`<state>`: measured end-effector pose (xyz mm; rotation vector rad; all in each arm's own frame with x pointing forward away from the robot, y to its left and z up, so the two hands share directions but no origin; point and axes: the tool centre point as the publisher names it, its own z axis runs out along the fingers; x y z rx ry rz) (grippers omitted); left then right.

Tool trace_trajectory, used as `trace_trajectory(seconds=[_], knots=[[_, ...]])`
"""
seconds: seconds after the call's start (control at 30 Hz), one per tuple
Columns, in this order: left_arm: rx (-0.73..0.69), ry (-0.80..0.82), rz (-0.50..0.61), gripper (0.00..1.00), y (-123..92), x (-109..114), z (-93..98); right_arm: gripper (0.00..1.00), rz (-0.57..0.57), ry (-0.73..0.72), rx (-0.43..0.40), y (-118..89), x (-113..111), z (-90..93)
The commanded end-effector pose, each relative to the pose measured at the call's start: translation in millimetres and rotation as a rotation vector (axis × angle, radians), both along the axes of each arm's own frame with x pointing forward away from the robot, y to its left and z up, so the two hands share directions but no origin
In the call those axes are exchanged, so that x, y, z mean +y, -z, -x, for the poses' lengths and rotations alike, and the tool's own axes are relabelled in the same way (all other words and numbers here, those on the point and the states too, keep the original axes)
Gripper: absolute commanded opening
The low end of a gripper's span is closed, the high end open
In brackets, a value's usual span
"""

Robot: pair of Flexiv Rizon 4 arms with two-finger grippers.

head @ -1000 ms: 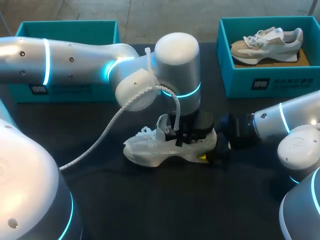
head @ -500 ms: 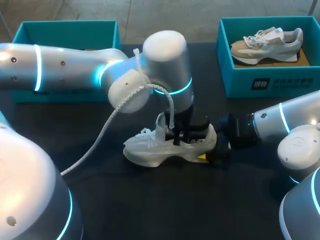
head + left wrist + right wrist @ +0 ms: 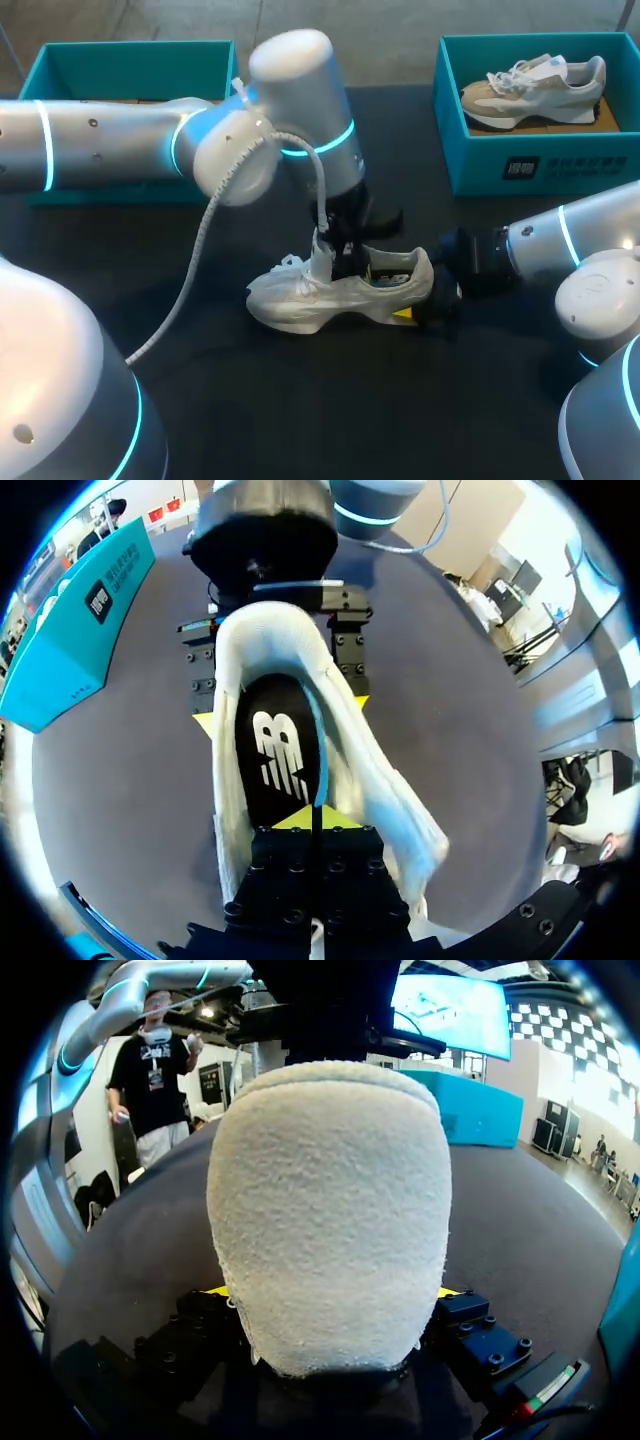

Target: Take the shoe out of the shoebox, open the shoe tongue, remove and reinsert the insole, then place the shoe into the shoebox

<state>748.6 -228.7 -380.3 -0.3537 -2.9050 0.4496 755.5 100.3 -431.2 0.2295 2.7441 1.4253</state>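
Tan shoe (image 3: 535,88) in right shoebox (image 3: 520,165); right fingers (image 3: 470,1315) clamp white shoe (image 3: 300,300), left fingers (image 3: 285,865) pinch insole (image 3: 275,750)

The shoe (image 3: 335,298) sits on its sole about mid-table (image 3: 300,400), toe toward my left, heel toward my right. The right gripper (image 3: 428,298) is at the heel, one finger pressed on each side. The left gripper (image 3: 334,250) comes down from above into the opening, pinching the edge of the insole (image 3: 275,760) lying inside. The back-left shoebox (image 3: 130,60) is well behind it. The back-right shoebox (image 3: 540,160) has a second shoe (image 3: 535,88) in it.
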Motion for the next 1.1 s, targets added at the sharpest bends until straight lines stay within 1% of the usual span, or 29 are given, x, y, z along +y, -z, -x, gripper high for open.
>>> trace_trajectory(seconds=[0.03, 0.33, 0.63, 0.83, 1.1], knots=[[0.020, 0.007, 0.025, 0.00, -4.9, 7.6, -3.2, 0.00, 0.003, 0.002, -0.001, 5.3, 0.7, 0.5], [0.099, -0.006, 0.103, 0.00, -22.7, 18.2, -6.4, 0.00, 0.003, 0.002, -0.001, 5.3, 0.7, 0.5], [0.172, 0.005, 0.190, 0.00, -39.8, 24.2, -3.4, 0.00, 0.003, 0.002, -0.001, 5.3, 0.7, 0.5], [0.211, 0.024, 0.259, 0.00, -54.4, 19.8, -1.7, 0.00, 0.003, 0.002, -0.001, 5.3, 0.7, 0.5], [0.224, 0.058, 0.312, 0.00, -67.4, -2.0, 2.3, 0.00, 0.003, 0.002, -0.001, 5.3, 0.7, 0.5]])
